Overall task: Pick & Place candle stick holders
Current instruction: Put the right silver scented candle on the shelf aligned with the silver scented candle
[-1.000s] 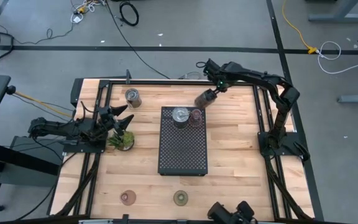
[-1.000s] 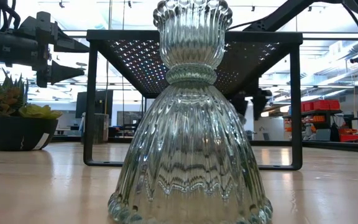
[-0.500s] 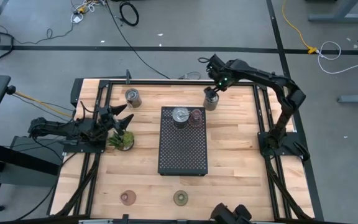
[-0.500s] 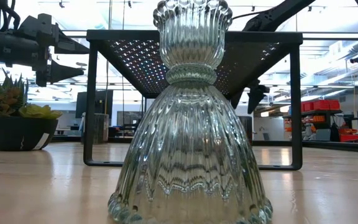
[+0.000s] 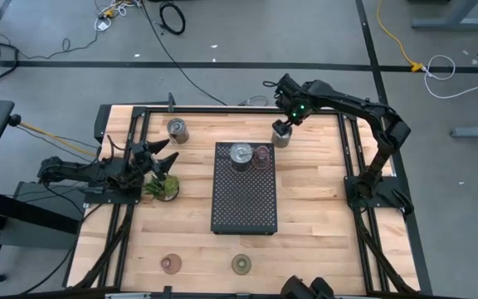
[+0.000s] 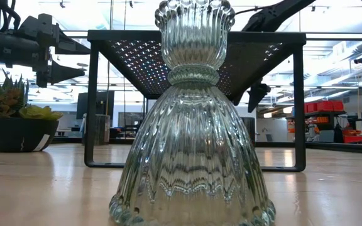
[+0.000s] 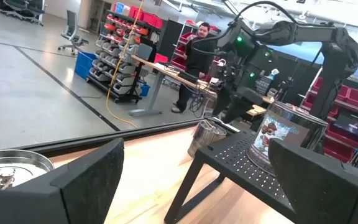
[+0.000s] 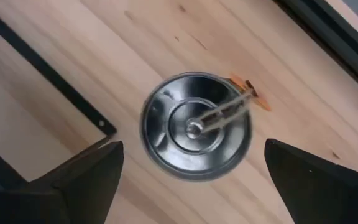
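Silver holder (image 8: 196,127) under open right end effector (image 8: 191,168), tips cropped.

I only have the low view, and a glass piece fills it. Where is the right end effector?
Observer: The right end effector is over a silver cup on the table, beside the black tray's far right corner.
Operator: Is it gripping the cup?
Observer: No. The right wrist view shows its fingers wide apart, with the cup upright between them.
Operator: What's on the tray?
Observer: A second silver cup and a pink glass cup, at its far end.
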`<state>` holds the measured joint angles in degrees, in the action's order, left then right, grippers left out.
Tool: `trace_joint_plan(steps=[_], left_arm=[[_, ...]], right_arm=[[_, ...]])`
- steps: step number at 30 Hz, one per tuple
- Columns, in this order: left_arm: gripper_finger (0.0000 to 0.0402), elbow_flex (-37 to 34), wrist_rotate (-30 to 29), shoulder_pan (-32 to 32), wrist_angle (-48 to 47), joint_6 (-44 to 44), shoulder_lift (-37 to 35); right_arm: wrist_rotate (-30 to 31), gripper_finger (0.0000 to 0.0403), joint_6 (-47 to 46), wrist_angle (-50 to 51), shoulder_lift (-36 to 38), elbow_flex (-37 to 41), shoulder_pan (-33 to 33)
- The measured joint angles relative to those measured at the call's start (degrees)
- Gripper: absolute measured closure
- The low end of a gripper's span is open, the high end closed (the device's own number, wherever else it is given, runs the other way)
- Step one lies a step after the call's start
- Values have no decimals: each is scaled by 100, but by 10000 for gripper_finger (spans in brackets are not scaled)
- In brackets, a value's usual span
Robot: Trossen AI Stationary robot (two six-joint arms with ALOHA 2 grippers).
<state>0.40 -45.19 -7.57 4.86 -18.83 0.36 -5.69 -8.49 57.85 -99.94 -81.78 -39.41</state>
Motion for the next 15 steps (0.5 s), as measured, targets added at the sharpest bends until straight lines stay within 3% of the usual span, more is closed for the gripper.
trace_joint_plan(steps=[15], left_arm=[[3,0,-2,0,2,3,0]], right_arm=[[489,17,-153,-204,-321,-4,318]])
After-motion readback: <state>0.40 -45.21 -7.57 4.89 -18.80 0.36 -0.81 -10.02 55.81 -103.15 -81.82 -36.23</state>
